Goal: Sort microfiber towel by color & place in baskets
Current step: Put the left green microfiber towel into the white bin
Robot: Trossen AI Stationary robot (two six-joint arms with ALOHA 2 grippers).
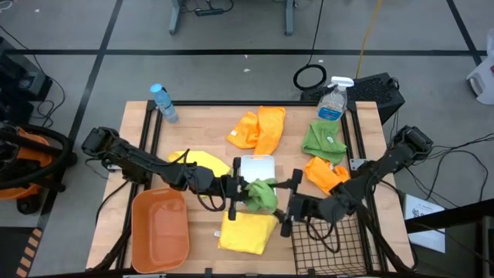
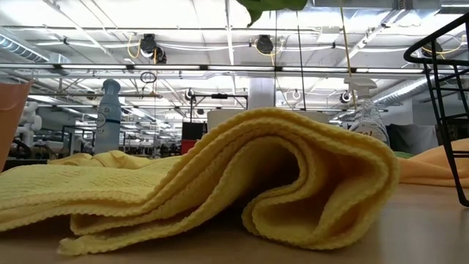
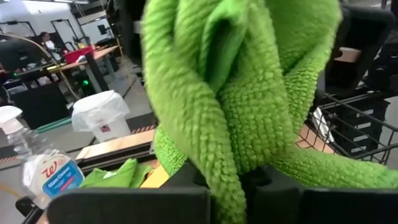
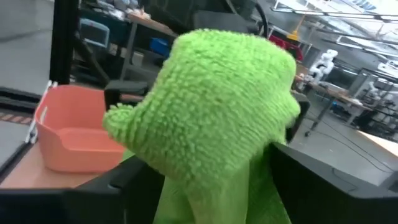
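1. Green towel (image 1: 262,194): held above mid-table, over the white bin (image 1: 258,167), between the two grippers. Fills both wrist views.
2. Left gripper (image 1: 236,191): jaws pinched narrow on the green towel, which is bunched between its fingers in its wrist view.
3. Right gripper (image 1: 289,207): just beside the towel; fingers stand apart either side of the cloth. It does not grip yet.
4. Orange tub (image 1: 160,228): front left, nothing visible inside.
5. Wire basket (image 1: 328,249): front right, nothing visible inside.
6. White bin: mid-table, partly hidden by the towel; contents cannot be told.
7. Towels on the table: yellow (image 1: 247,232) at the front, yellow (image 1: 202,161) behind the left arm, orange (image 1: 259,128) at the back, green (image 1: 324,140) and orange (image 1: 324,171) at the right.
8. Progress, judged: early; no towel seen in a container, five left lying, one in hand.
9. Writing: the spray bottle (image 3: 48,175) label reads "Glass Cleaner" under a red script "W"; the water bottle (image 1: 164,103) label is unreadable.
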